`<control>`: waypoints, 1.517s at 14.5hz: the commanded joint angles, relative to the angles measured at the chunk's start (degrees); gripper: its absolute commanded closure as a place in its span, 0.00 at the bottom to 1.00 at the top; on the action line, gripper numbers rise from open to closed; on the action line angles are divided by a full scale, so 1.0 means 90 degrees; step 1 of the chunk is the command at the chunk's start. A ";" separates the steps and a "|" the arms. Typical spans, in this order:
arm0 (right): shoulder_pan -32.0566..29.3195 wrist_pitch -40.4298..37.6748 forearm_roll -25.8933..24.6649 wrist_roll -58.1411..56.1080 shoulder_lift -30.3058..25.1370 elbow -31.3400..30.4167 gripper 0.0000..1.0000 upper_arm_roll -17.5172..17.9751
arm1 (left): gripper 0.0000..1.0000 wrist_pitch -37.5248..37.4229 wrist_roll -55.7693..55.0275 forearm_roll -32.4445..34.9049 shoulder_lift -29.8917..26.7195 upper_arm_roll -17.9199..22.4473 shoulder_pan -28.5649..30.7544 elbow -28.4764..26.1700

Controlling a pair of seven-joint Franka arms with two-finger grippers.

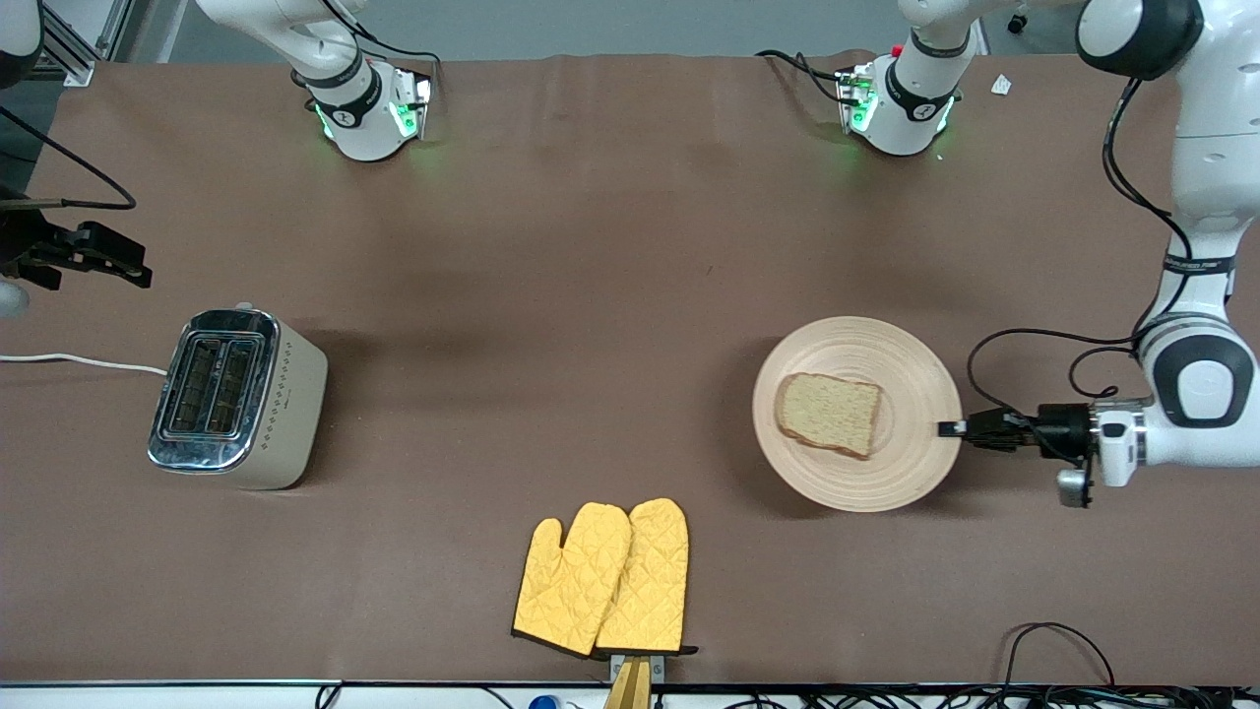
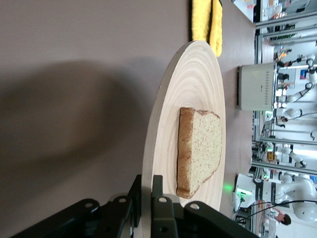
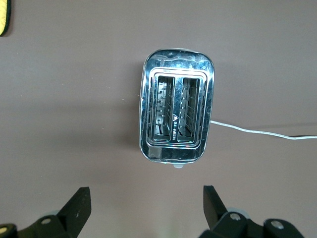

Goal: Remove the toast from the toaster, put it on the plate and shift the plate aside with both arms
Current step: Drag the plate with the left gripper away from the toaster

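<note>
Front view
My left gripper [image 1: 953, 428]: raised, at the plate's rim over my left arm's end of the table, pinching the edge.
Plate [image 1: 911, 374]: round pale wood held up over the brown table [image 1: 591, 295], well toward my left arm's end.
Toast [image 1: 829, 414]: lying flat on the plate, about at its middle.
My right gripper [image 1: 94, 258]: up over the table at my right arm's end, over the bare cloth farther from the camera than the toaster; this arm waits.
Toaster [image 1: 238, 397]: chrome top, cream body, both slots bare, standing at my right arm's end; a white cord [image 1: 79, 361] runs off from it.
Oven mitts [image 1: 605, 578]: yellow pair lying side by side, touching, at the near edge of the table, between toaster and plate.

Left wrist view
My left fingers [image 2: 161, 208]: one on each face of the plate [image 2: 190, 84] rim, clamped narrow on the wood.
Toast [image 2: 203, 146]: resting on the plate, near my fingers but apart from them, crust edge toward me.
Mitts [image 2: 205, 20]: past the plate's rim on the table.

Right wrist view
My right fingers [image 3: 77, 208]: spread wide, holding nothing.
Toaster [image 3: 177, 116]: on the table under me, seen straight down, slots open to view.
Cord [image 3: 257, 132]: trailing from the toaster across the cloth.
</note>
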 commanded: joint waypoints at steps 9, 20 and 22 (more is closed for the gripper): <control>-0.0004 -0.0073 -0.0059 -0.0019 0.0055 0.0129 0.00 0.0020 | 1.00 -0.0127 0.0426 -0.0009 0.0733 -0.0057 0.0717 0.0062; 0.0083 -0.0083 -0.0059 0.0000 0.0055 0.0148 0.00 0.0050 | 0.00 -0.0029 0.0924 0.0741 0.0676 -0.0057 0.1088 0.0364; 0.0123 -0.0092 -0.0069 0.0010 0.0055 0.0197 0.00 0.0040 | 0.00 -0.0029 0.0779 0.1277 0.0510 -0.0067 0.1059 0.0608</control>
